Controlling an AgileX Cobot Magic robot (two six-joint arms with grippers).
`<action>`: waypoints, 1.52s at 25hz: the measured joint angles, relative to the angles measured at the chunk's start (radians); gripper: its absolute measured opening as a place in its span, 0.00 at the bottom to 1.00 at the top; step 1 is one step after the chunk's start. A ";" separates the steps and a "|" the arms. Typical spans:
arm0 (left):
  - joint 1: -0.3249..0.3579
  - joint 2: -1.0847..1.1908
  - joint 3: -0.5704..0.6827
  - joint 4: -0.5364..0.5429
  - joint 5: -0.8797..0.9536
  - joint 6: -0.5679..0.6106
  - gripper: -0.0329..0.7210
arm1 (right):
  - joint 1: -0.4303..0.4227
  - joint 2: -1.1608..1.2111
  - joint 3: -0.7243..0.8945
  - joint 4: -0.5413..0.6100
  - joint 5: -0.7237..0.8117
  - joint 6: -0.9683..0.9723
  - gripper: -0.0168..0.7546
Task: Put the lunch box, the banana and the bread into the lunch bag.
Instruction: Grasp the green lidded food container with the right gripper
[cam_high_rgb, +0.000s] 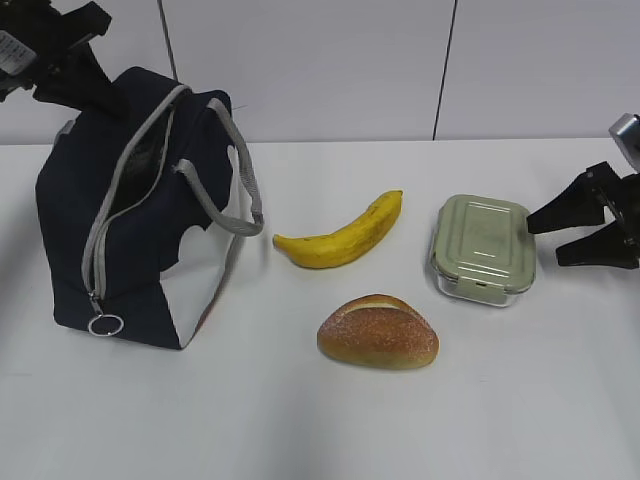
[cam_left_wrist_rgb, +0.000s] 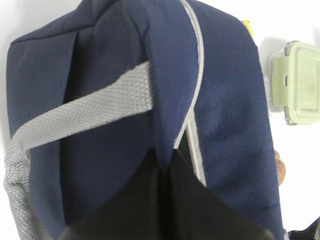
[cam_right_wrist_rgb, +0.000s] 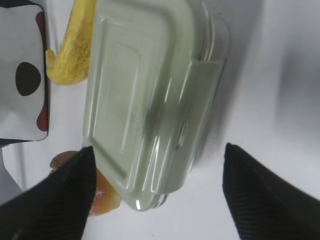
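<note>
Right wrist view: the open right hand (cam_right_wrist_rgb: 155, 195) is seen near the lunch box (cam_right_wrist_rgb: 150, 100), which should be straddled squarely before closing; the left hand is closed at the lunch bag (cam_high_rgb: 140, 210)

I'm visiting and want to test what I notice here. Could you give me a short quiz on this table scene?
1. True or false: the banana is already inside the bag.
2. Which item lies nearest the right hand? A) bread B) lunch box C) banana
3. Fill in: the bag's zipper is ___.

Key: 1. False, it lies on the table between the bag and the lunch box. 2. B. 3. Open.
</note>
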 joint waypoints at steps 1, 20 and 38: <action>0.000 0.000 0.000 0.000 0.000 0.000 0.04 | 0.000 0.016 -0.010 0.006 0.000 -0.004 0.78; 0.000 0.000 0.000 0.005 0.000 0.000 0.04 | 0.031 0.063 -0.025 0.074 -0.053 -0.075 0.78; 0.000 0.000 0.000 0.006 0.000 0.000 0.04 | 0.055 0.123 -0.025 0.150 -0.050 -0.108 0.62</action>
